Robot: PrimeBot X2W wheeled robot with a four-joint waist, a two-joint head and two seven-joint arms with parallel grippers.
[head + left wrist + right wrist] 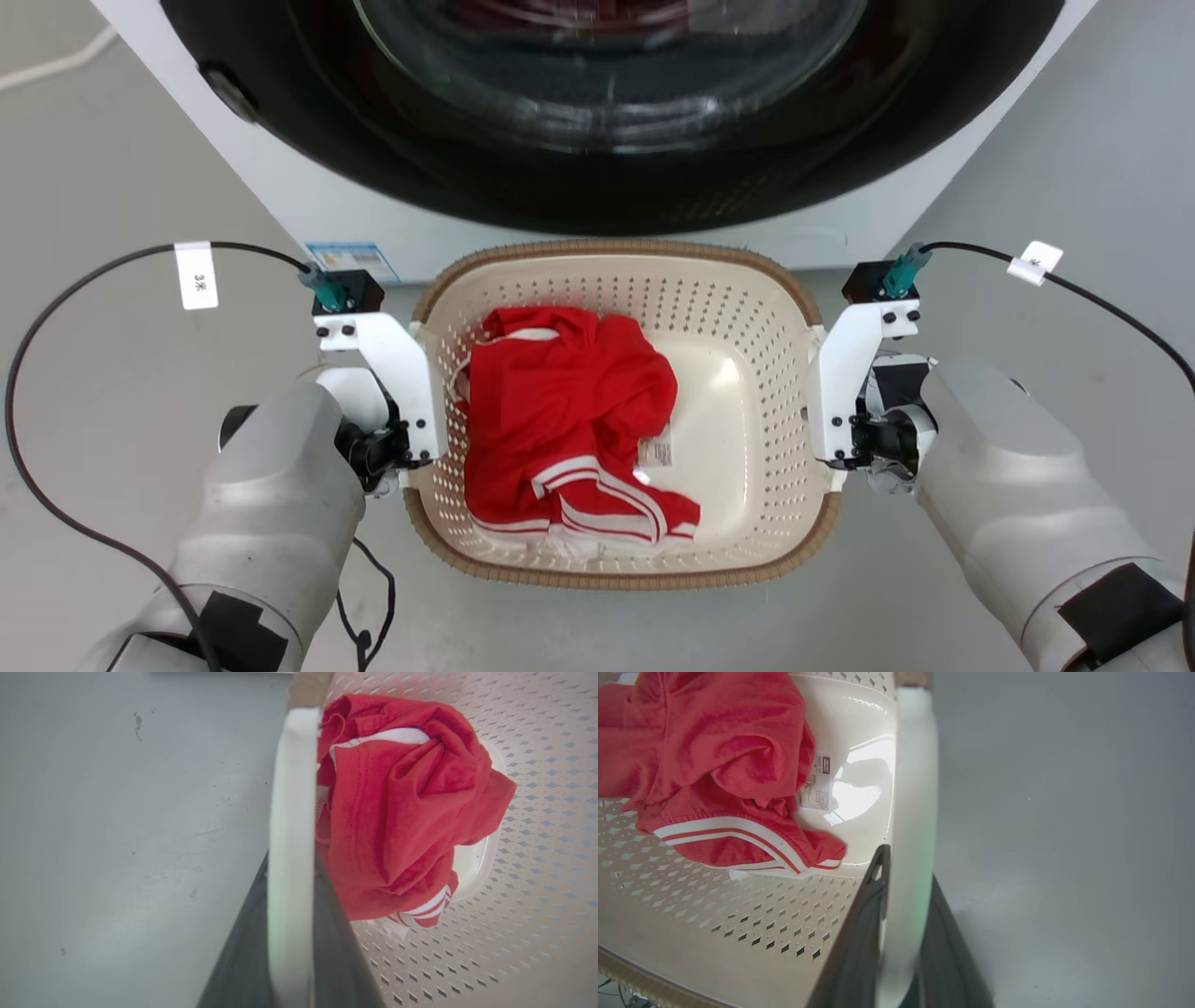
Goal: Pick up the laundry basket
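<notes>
Head view: laundry basket (pixel 618 250) low centre on grey floor (pixel 140 140), right in front of white washing machine (pixel 308 201) with dark round door (pixel 607 177). Far rim close to machine's base. Contact of basket base with floor: cannot tell. Red garment (pixel 560 411) with white stripes inside, bunched toward basket's left wall, white label (pixel 655 452) at its right edge. Right part of basket bottom bare. Left forearm (pixel 271 504) and right forearm (pixel 1018 485) at basket's two short sides, a black cable (pixel 56 308) looping off left wrist.

Left wrist view: left tool (pixel 292 872) clenched on white left handle (pixel 294 765), dark fingers (pixel 238 961) pressed to both faces of it, floor on one side, garment and perforated wall on other.

Right wrist view: right tool (pixel 906 868) clenched on white right handle (pixel 915 742), fingers (pixel 859 952) tight on either face, label and striped hem just inside.
</notes>
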